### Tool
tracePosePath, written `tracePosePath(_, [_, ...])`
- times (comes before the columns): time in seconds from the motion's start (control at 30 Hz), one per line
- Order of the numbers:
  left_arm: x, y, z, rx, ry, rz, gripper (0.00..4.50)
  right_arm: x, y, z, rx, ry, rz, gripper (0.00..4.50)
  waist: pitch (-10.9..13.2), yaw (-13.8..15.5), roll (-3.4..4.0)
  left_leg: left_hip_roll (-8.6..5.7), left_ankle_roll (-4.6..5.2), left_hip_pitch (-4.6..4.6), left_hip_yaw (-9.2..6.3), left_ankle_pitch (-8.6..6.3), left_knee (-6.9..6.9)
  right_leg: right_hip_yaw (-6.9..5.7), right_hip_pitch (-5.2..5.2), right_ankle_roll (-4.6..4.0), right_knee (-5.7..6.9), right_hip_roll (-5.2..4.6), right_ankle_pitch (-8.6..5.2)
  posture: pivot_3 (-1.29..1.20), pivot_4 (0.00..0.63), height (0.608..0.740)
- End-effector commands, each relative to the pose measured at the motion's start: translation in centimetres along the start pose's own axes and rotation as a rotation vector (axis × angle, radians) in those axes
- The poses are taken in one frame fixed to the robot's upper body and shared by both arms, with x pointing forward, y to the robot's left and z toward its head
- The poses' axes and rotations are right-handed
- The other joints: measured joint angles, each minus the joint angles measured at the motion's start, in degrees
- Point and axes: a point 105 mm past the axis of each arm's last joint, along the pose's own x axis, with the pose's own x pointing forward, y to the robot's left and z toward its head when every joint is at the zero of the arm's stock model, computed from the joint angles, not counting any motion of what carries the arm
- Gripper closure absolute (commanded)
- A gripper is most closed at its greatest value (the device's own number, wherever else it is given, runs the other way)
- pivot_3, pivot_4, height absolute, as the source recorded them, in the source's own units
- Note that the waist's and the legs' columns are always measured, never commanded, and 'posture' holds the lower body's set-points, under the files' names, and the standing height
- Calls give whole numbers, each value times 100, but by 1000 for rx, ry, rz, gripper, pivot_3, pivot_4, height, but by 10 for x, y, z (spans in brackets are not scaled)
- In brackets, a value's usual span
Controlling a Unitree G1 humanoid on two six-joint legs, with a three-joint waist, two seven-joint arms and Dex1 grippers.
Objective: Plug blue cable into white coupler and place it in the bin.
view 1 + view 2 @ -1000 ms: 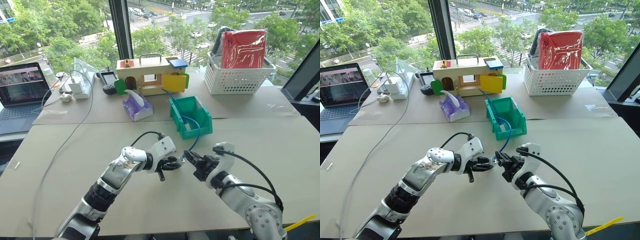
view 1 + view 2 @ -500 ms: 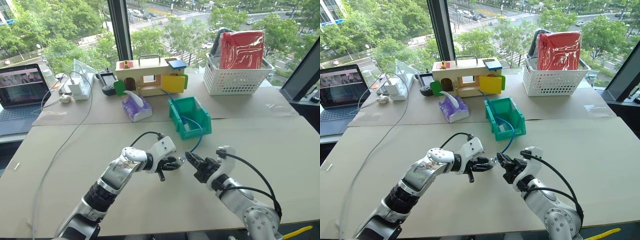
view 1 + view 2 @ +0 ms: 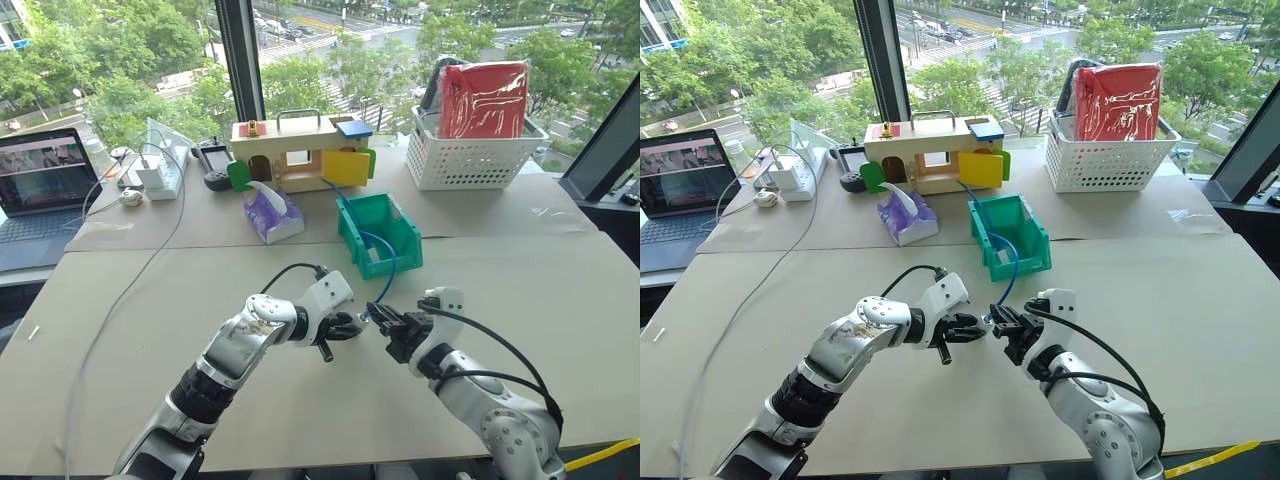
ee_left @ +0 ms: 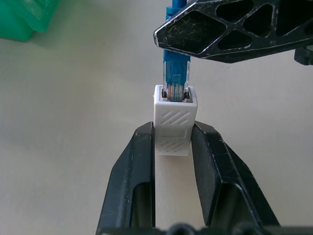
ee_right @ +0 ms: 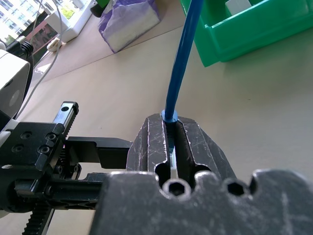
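Fingers of my left gripper are clamped on the white coupler, pinching its two sides. Just ahead of it, my right gripper is closed tight on the blue cable near its end, and the clear plug sits just at the mouth of the coupler's socket. From my right fingers the cable arcs away into the bin, which stands on the table beyond both grippers.
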Motion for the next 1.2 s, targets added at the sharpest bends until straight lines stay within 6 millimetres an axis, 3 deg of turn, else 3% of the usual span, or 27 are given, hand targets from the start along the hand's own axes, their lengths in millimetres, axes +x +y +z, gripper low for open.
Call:
tracePosePath(0.03, [0, -4, 11, 25, -21, -9, 3894, 2, 4, -12, -2, 52, 16, 4500, 0, -3, 0, 0, 0, 0, 0, 0, 0, 0, -1, 0, 0, 0, 0, 0, 150, 740])
tracePosePath(0.67, [-7, -6, 12, 34, -7, -11, 3894, 2, 21, -44, 93, 184, 87, 4500, -2, -69, 1, 5, -15, 19, 1, 9, -45, 0, -1, -3, -5, 1, 1, 0, 150, 740])
tracePosePath(1.2, [-12, -6, 13, 31, 5, 0, 3894, 3, 22, -66, 36, 301, 80, 4500, -13, -122, -2, 10, -17, 28, 3, 10, -62, -2, -1, -4, -5, 3, 0, 0, 150, 740])
